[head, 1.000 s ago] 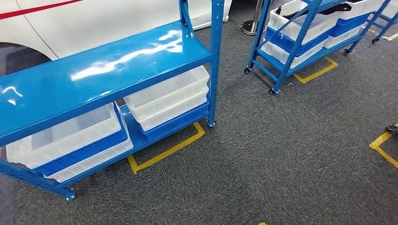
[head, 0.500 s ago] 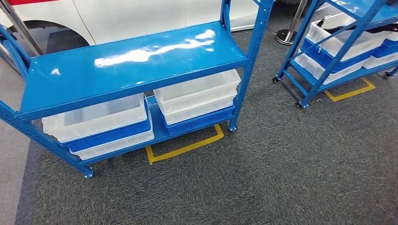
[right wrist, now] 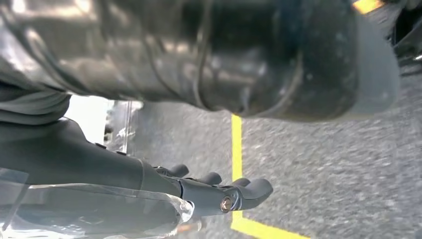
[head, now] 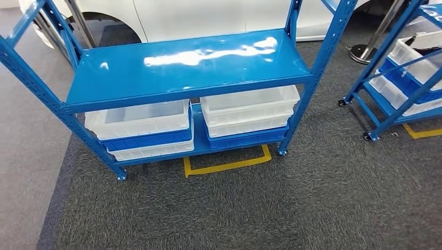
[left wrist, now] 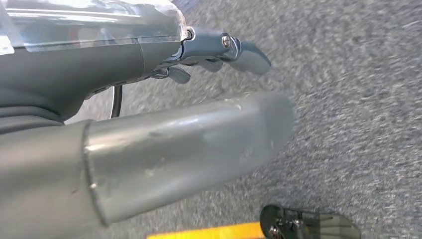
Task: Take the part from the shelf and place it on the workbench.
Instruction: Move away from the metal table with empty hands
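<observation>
Left of the frame, head view: pale grey floor (head: pixel 23 172) meeting dark carpet (head: pixel 312 208); a blue shelf (head: pixel 190 65) across the upper centre, its glossy top board bare and reflecting light; beneath it, on the lower board, two stacks of bins side by side: left stack (head: pixel 139 129) of clear, blue and clear bins, right stack (head: pixel 247 112) of clear bins over a blue one; yellow floor tape (head: pixel 226 165) just in front of the shelf's lower edge; a white car body (head: pixel 208 15) behind the shelf along the top edge; at the right edge, a wheeled blue rack (head: pixel 396 78) carrying white and blue bins; the part itself cannot be made out, possibly lying in one of those bins.

Left wrist view: left hand (left wrist: pixel 164 99) over carpet, thumb and fingers apart, grasping nothing.

Right wrist view: right hand (right wrist: pixel 164 189) over carpet beside a yellow line, fingers extended and loose, empty.
</observation>
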You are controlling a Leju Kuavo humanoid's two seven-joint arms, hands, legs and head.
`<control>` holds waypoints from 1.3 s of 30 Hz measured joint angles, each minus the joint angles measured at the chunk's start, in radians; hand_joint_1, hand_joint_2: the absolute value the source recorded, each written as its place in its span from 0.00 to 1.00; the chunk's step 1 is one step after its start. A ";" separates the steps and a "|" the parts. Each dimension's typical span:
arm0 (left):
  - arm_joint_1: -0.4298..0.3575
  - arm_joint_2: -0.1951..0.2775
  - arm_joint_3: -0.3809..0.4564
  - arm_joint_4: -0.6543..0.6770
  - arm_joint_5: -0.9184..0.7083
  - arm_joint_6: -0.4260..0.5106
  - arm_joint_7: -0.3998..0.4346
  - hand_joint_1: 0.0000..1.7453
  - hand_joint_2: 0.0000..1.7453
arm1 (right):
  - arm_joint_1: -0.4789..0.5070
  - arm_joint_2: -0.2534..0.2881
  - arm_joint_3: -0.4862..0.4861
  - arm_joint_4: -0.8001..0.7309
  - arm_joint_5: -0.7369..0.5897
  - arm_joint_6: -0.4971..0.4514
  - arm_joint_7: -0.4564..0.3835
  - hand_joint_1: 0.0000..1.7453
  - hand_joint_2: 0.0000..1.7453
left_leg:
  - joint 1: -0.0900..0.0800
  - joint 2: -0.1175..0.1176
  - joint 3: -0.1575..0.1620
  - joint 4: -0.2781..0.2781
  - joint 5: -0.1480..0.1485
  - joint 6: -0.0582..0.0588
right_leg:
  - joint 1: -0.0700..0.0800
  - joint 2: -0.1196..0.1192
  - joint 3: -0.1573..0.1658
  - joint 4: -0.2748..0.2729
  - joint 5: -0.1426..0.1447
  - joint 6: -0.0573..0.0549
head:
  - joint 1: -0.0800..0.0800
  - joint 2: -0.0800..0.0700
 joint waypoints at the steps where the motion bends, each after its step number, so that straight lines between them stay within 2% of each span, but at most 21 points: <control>1: -0.001 0.000 0.000 0.000 0.002 0.000 0.000 0.00 0.00 | 0.002 0.000 0.000 0.000 0.000 0.000 0.000 0.00 0.00 | 0.000 0.032 -0.021 0.046 -0.029 -0.004 | -0.001 -0.015 0.001 -0.004 0.001 -0.005 | -0.001 0.000; 3: -0.004 -0.001 0.000 0.000 0.003 0.000 0.001 0.00 0.00 | 0.006 0.000 0.000 0.000 0.001 0.000 0.000 0.00 0.00 | 0.002 0.077 -0.082 0.175 -0.096 -0.013 | 0.002 -0.046 0.001 -0.005 0.000 -0.010 | -0.003 0.000; 5: -0.003 0.000 0.000 0.000 0.004 0.000 0.001 0.00 0.00 | 0.007 0.000 -0.001 0.000 0.001 0.000 0.000 0.00 0.00 | 0.004 0.088 -0.112 0.243 -0.114 -0.018 | 0.004 -0.075 0.000 -0.003 -0.003 -0.009 | -0.003 0.000; 7: 0.000 0.000 0.000 0.000 0.004 0.000 0.001 0.00 0.00 | 0.006 0.000 -0.001 0.000 0.001 0.000 0.000 0.00 0.00 | 0.005 0.100 -0.069 0.169 -0.061 -0.019 | 0.004 -0.101 0.004 0.000 -0.008 -0.006 | -0.003 0.000; 9: -0.002 0.000 0.001 0.000 0.004 0.000 0.001 0.00 0.00 | 0.005 0.000 -0.001 0.000 0.002 0.000 0.000 0.00 0.00 | 0.001 0.143 0.003 0.034 -0.007 -0.011 | 0.008 -0.124 0.009 0.005 -0.017 0.003 | -0.003 0.000; 11: -0.004 0.000 0.001 0.000 0.004 0.000 0.001 0.00 0.00 | 0.004 0.000 -0.001 0.000 0.004 0.000 0.000 0.00 0.00 | -0.006 0.165 0.033 -0.026 0.006 0.004 | 0.013 -0.140 0.013 0.008 -0.023 0.014 | -0.002 0.000; 13: -0.001 0.000 0.001 0.000 0.004 0.000 0.001 0.00 0.00 | -0.001 0.000 -0.001 0.000 0.005 -0.004 -0.003 0.00 0.00 | -0.007 0.150 0.033 -0.029 0.008 0.018 | 0.013 -0.147 0.018 0.007 -0.024 0.024 | -0.002 0.000; 16: -0.001 -0.001 0.001 0.000 0.005 0.001 0.001 0.00 0.00 | -0.002 0.000 -0.001 0.000 0.004 -0.024 -0.014 0.00 0.00 | 0.000 0.133 0.038 -0.042 0.017 0.038 | 0.008 -0.087 -0.005 0.069 -0.070 0.039 | -0.002 0.000; 18: -0.005 -0.001 0.001 0.000 0.005 0.003 0.001 0.00 0.00 | 0.003 0.000 -0.001 0.000 0.004 -0.038 -0.018 0.00 0.00 | -0.001 0.123 0.036 -0.042 0.017 0.045 | 0.006 -0.049 -0.067 0.193 -0.131 0.041 | -0.002 0.000; 19: -0.005 -0.001 0.001 0.000 0.005 0.005 0.001 0.00 0.00 | 0.005 0.000 -0.001 0.000 0.005 -0.045 -0.018 0.00 0.00 | -0.002 0.117 0.036 -0.042 0.017 0.047 | 0.006 -0.043 -0.098 0.250 -0.149 0.042 | -0.002 0.000; 20: -0.005 -0.001 0.001 0.000 0.005 0.007 0.001 0.00 0.00 | 0.006 0.000 -0.001 0.000 0.006 -0.052 -0.018 0.00 0.00 | -0.002 0.110 0.037 -0.041 0.016 0.048 | 0.006 -0.041 -0.117 0.280 -0.147 0.041 | -0.002 0.000; 21: -0.004 -0.001 0.001 0.000 0.005 0.008 0.002 0.00 0.00 | 0.007 0.000 -0.001 0.000 0.006 -0.058 -0.018 0.00 0.25 | -0.003 0.103 0.039 -0.041 0.015 0.048 | 0.006 -0.040 -0.119 0.272 -0.125 0.040 | -0.002 0.000; 22: -0.003 -0.002 0.002 0.000 0.006 0.008 0.003 0.00 0.00 | 0.008 0.000 -0.001 0.000 0.007 -0.064 -0.018 0.00 0.50 | -0.003 0.097 0.042 -0.040 0.013 0.047 | 0.006 -0.040 -0.102 0.226 -0.086 0.038 | -0.002 0.000; 24: -0.003 -0.004 0.002 0.000 0.007 0.008 0.004 0.00 0.00 | 0.009 0.000 -0.001 0.000 0.009 -0.074 -0.018 0.00 1.00 | -0.005 0.088 0.045 -0.035 0.008 0.042 | 0.008 -0.036 -0.049 0.093 -0.016 0.029 | -0.002 0.000; 26: -0.003 -0.006 0.002 0.000 0.009 0.009 0.006 0.00 0.00 | 0.007 0.000 -0.001 0.000 0.010 -0.080 -0.017 0.00 1.00 | -0.008 0.083 0.043 -0.031 0.004 0.032 | 0.012 -0.032 -0.023 0.026 0.003 0.021 | -0.002 0.000; 30: -0.002 -0.007 0.002 0.000 0.010 0.010 0.008 0.00 0.00 | 0.004 0.001 -0.001 0.000 0.011 -0.086 -0.017 0.00 1.00 | -0.006 0.082 0.036 -0.013 -0.013 0.009 | 0.008 -0.035 -0.019 0.011 0.007 0.003 | -0.002 0.000; 33: -0.002 -0.008 0.003 0.000 0.015 0.011 0.008 0.00 0.00 | 0.005 0.002 -0.003 0.000 0.011 -0.087 -0.016 0.00 1.00 | 0.000 0.087 -0.039 0.147 -0.101 -0.005 | 0.006 -0.039 -0.019 0.005 0.006 -0.011 | -0.003 0.000; 35: -0.001 -0.008 0.004 0.000 0.021 0.010 0.008 0.00 0.00 | 0.005 0.003 -0.004 0.000 0.011 -0.086 -0.015 0.00 1.00 | 0.002 0.088 -0.090 0.248 -0.125 -0.010 | 0.007 -0.039 -0.018 0.007 -0.005 -0.012 | -0.003 0.000; 36: 0.001 -0.008 0.004 0.000 0.023 0.009 0.008 0.00 0.00 | 0.006 0.003 -0.006 0.000 0.010 -0.086 -0.014 0.00 1.00 | 0.002 0.088 -0.091 0.249 -0.109 -0.010 | 0.007 -0.039 -0.014 0.008 -0.009 -0.012 | -0.003 0.000; 37: 0.002 -0.007 0.005 0.000 0.024 0.007 0.008 0.00 0.00 | 0.007 0.003 -0.007 0.000 0.010 -0.085 -0.013 0.00 1.00 | 0.002 0.088 -0.073 0.210 -0.077 -0.009 | 0.007 -0.039 -0.007 0.010 -0.014 -0.010 | -0.003 0.000; 39: 0.003 -0.006 0.006 0.000 0.024 0.002 0.007 0.00 0.00 | 0.008 0.003 -0.009 0.000 0.009 -0.083 -0.011 0.00 1.00 | 0.000 0.093 -0.008 0.075 -0.013 0.000 | 0.008 -0.042 0.009 0.011 -0.023 -0.003 | -0.003 0.000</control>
